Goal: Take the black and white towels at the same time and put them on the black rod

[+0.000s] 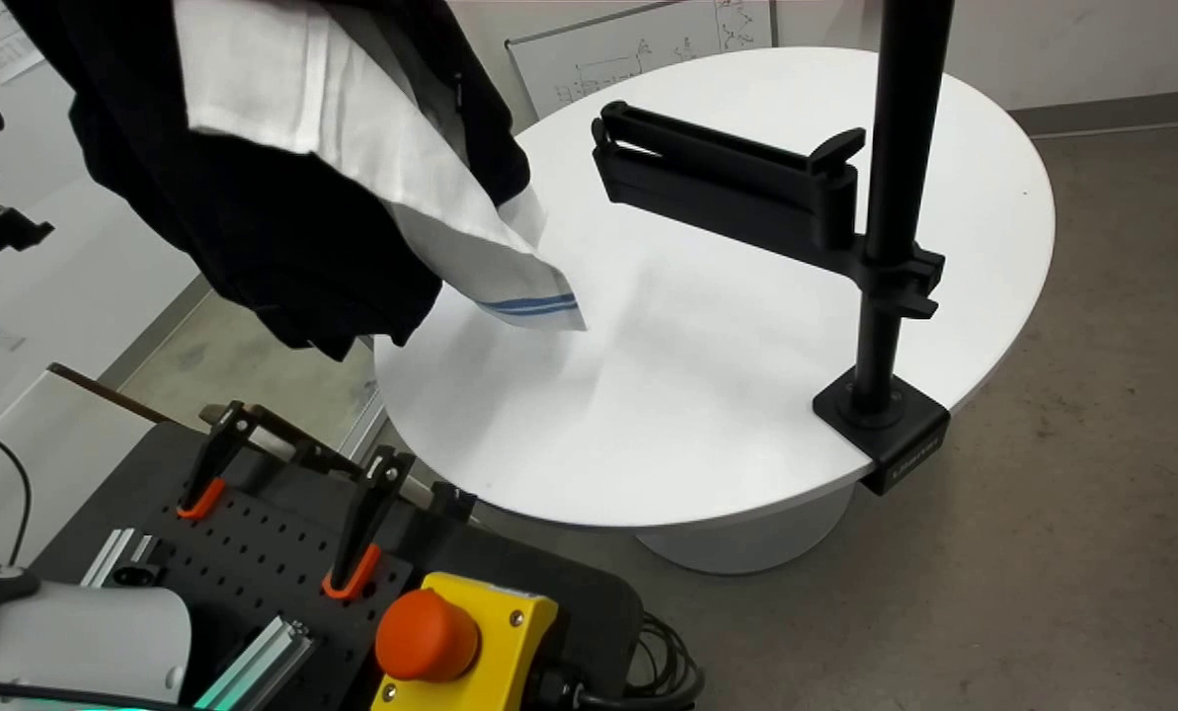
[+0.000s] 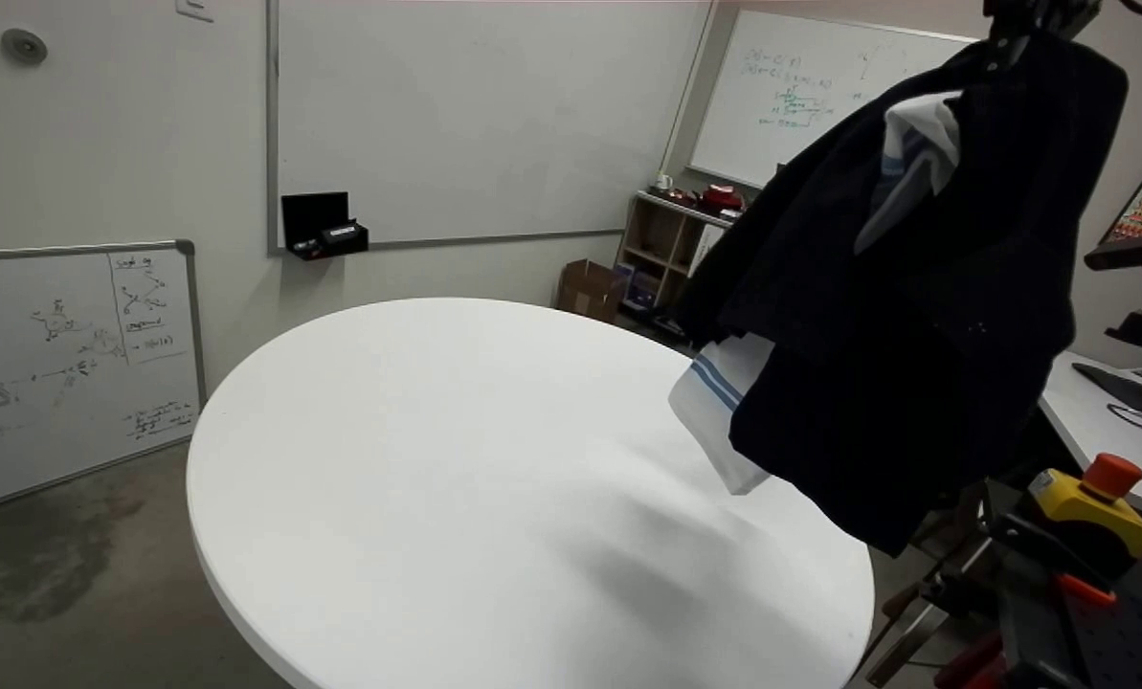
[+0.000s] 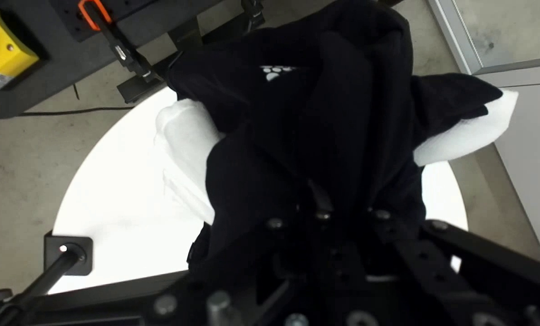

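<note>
The black towel [image 1: 282, 227] and the white towel with blue stripes [image 1: 391, 168] hang bunched together in the air, also in an exterior view [image 2: 915, 364]. My gripper [image 2: 1011, 48] is above them, shut on their upper part; in the wrist view its fingertips [image 3: 317, 203] press into dark cloth. White cloth [image 3: 186, 136] sticks out on both sides of the black there. The black rod [image 1: 727, 188] juts from the upright pole [image 1: 904, 128] towards the towels, with a gap between. In the wrist view the rod [image 3: 116, 292] shows at lower left. It is out of view in an exterior view.
A round white table [image 1: 707, 395] lies under the towels and rod; the pole's clamp base [image 1: 880, 415] grips its edge. A dark cart with clamps [image 1: 361, 523] and a yellow stop-button box [image 1: 480, 632] stands beside it. Whiteboards [image 2: 484, 115] are behind.
</note>
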`<state>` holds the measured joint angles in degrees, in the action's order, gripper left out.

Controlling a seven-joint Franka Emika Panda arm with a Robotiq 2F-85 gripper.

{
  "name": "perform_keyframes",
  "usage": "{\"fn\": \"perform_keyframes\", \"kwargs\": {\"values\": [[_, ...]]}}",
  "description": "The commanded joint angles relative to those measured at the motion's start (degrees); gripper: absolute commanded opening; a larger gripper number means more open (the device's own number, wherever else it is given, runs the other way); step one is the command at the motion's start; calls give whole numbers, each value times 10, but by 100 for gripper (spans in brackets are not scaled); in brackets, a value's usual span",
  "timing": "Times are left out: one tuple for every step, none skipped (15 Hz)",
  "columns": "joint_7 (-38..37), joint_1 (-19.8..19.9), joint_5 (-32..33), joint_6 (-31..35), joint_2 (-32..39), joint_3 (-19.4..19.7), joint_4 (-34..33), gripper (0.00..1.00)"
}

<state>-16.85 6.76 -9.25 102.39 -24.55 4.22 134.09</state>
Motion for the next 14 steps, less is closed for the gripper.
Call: {"fn": "perform_keyframes", "kwargs": {"values": [[-11,26,-7,-4,-63,12,54,3],[-11,34,-7,-4,-71,15,63,3],[-14,43,-6,-3,-79,18,70,3],[-17,51,-6,-3,-85,21,75,3],[-20,60,-3,-3,-89,24,77,3],[-25,68,0,-3,-93,25,77,3],[-29,76,3,-2,-95,26,76,3],[-33,84,7,-5,-95,28,72,3],[-37,92,9,-5,-94,30,68,3],[-42,98,11,-6,-91,32,64,3],[-47,105,13,-7,-86,34,58,3],[-51,111,15,-8,-80,35,52,3],[-57,116,16,-8,-77,37,48,3],[-61,121,17,-8,-69,38,40,3]]}}
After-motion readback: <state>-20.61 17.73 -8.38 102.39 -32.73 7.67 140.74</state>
